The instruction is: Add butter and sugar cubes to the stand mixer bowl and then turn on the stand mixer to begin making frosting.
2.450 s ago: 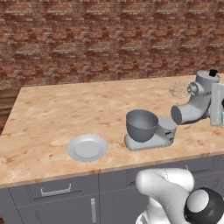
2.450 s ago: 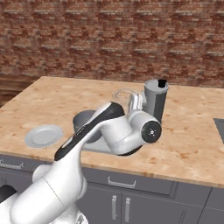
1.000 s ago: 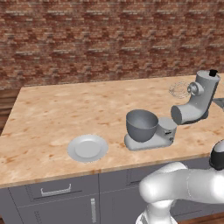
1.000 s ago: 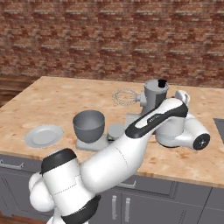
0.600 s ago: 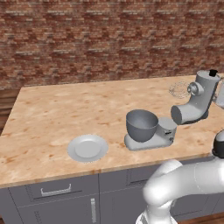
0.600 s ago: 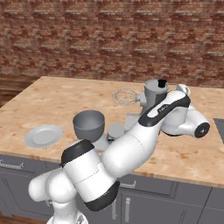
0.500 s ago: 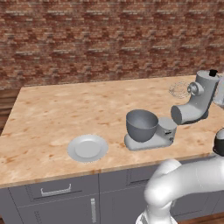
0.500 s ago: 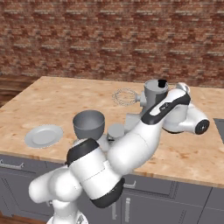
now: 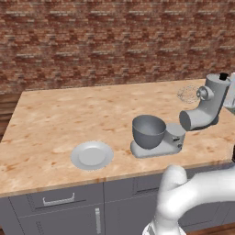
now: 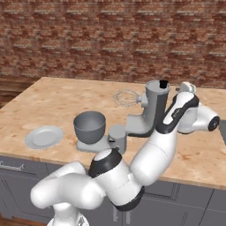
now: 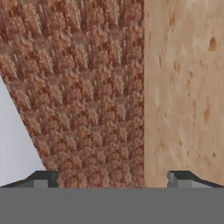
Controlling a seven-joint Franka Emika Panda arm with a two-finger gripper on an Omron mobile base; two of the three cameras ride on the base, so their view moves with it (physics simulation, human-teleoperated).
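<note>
The tool point(image 11: 111, 179) is fully open and holds nothing; its fingertips point(image 11: 41, 178) stand wide apart, facing the brick wall point(image 11: 83, 87) and worktop point(image 11: 183, 87).

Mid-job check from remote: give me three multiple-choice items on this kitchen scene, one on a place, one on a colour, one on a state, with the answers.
1. Where does the plate lie relative to the stand mixer bowl in the left base view?
A. to its left
B. behind it
C. inside it

2. What colour is the stand mixer?
A. red
B. grey
C. black

3. How is the pincer?
A. shut on butter
B. shut empty
C. open

Answers:
1 A, the plate sits left of the bowl on the counter.
2 B, its body is grey.
3 C, the fingertips stand wide apart.
</note>
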